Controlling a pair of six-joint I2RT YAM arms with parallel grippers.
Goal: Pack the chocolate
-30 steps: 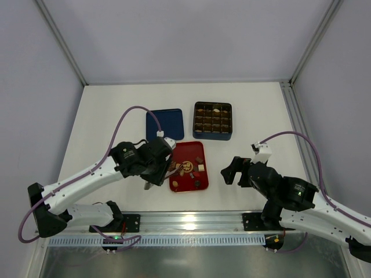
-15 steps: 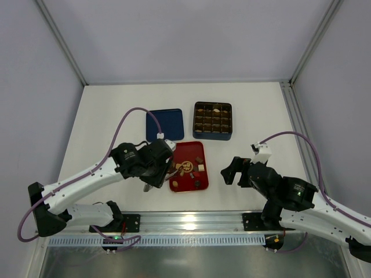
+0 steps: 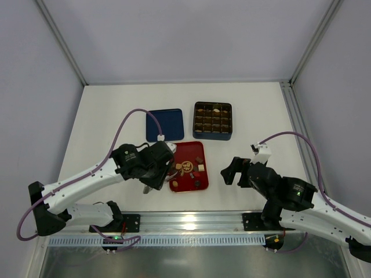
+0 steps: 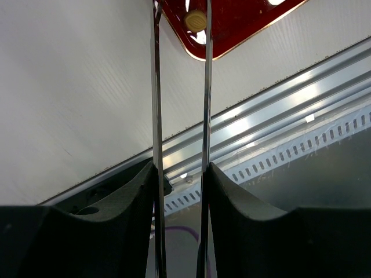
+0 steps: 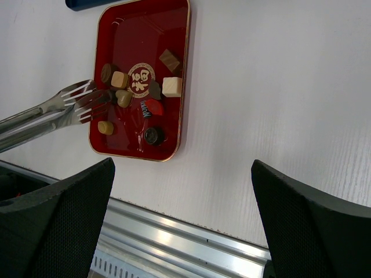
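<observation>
Two white arms with black joints and black hands carry looping purple cables.

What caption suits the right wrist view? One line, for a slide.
Packing chocolate: metal tongs reach over a red tray of assorted chocolates; the open right gripper hovers nearby.

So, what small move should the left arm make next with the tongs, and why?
Probably lower the tongs in the left gripper a little and close them on the tan round chocolate: in the left wrist view it lies between the blades, on the red tray, and the tips look empty.
</observation>
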